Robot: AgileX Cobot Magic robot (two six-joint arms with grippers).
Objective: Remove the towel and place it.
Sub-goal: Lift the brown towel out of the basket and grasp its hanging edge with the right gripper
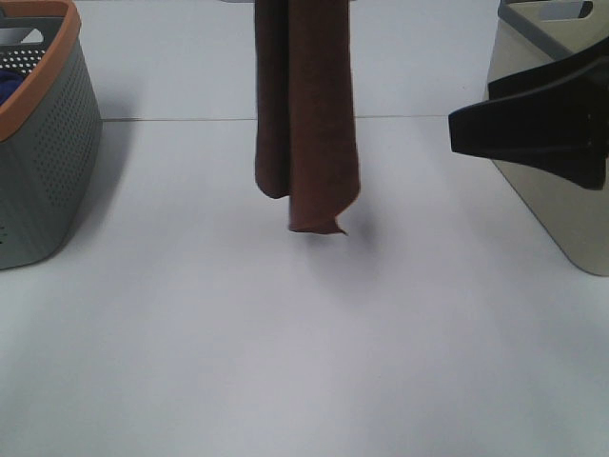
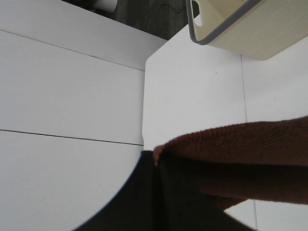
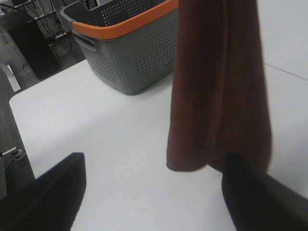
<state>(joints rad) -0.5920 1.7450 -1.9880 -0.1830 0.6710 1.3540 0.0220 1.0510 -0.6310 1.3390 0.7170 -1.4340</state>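
The dark reddish-brown towel (image 1: pixel 306 114) hangs straight down over the middle of the white table, its lower corner just above the surface. Its top runs out of the exterior view. In the left wrist view my left gripper (image 2: pixel 161 192) is shut on a folded edge of the towel (image 2: pixel 240 149). My right gripper (image 1: pixel 461 129) hovers at the right, in front of the beige basket, pointing toward the towel. In the right wrist view its fingers (image 3: pixel 43 197) stand wide apart and empty, with the towel (image 3: pixel 216 86) hanging just ahead.
A grey perforated basket with an orange rim (image 1: pixel 43 152) stands at the left and holds blue fabric (image 1: pixel 9 86); it also shows in the right wrist view (image 3: pixel 130 53). A beige basket with a grey rim (image 1: pixel 561 219) stands at the right, also in the left wrist view (image 2: pixel 250 29).
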